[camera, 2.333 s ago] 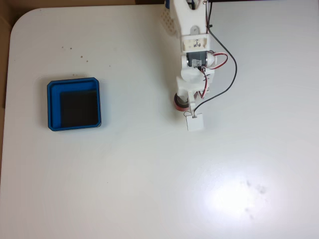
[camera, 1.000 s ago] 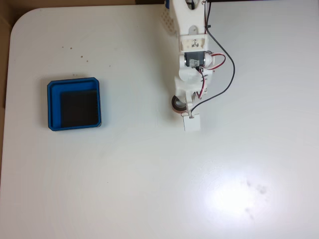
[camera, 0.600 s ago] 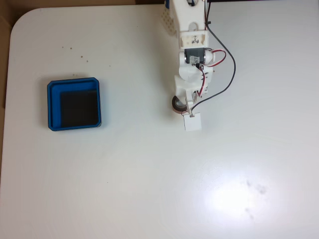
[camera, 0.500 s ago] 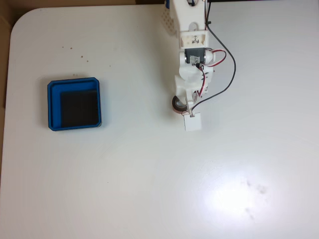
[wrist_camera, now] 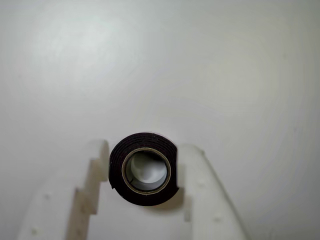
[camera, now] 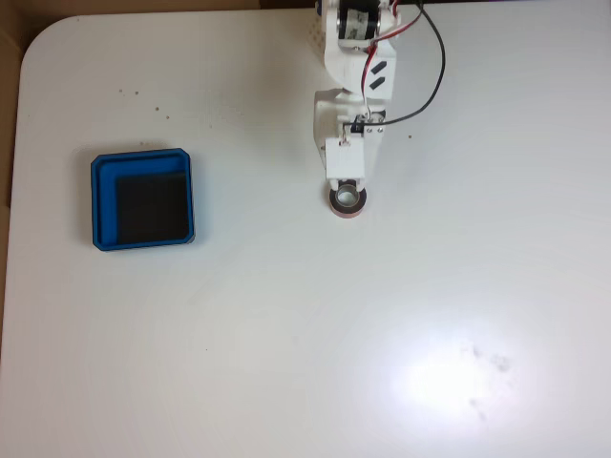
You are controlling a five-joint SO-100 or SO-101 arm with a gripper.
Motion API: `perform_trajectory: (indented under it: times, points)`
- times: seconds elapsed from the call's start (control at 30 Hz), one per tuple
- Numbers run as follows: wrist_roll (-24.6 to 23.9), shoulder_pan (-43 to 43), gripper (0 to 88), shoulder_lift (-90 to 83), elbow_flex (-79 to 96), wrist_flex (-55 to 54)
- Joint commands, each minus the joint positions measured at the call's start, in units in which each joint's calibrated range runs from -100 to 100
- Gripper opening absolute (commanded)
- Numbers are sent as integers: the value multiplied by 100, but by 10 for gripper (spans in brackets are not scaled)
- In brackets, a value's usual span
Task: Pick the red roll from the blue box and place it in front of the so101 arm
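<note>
Gripper and the red roll — hard to tell whether the fingers are around it or press it. The roll lies flat on the white table, just below the so101 arm — blue box well apart, left in the fixed view.

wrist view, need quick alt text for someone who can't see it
A small ring-shaped tape roll with a dark face and pale inner core lies flat on a plain white table, seen from straight above. The white plastic pincer is also in view; whether the fingers touch the roll cannot be told.
</note>
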Motion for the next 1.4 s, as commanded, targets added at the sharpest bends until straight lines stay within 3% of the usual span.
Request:
perform_trajectory:
  times: [0.0, 0.5, 0.87, 1.37]
  points:
    - [18, -117, 126, -1167, 692, -108]
    - [18, -967, 126, -4821, 3172, -199]
    - [27, -967, 126, -4921, 5031, -2624]
    - [36, -957, 124, -4913, 5058, -2666]
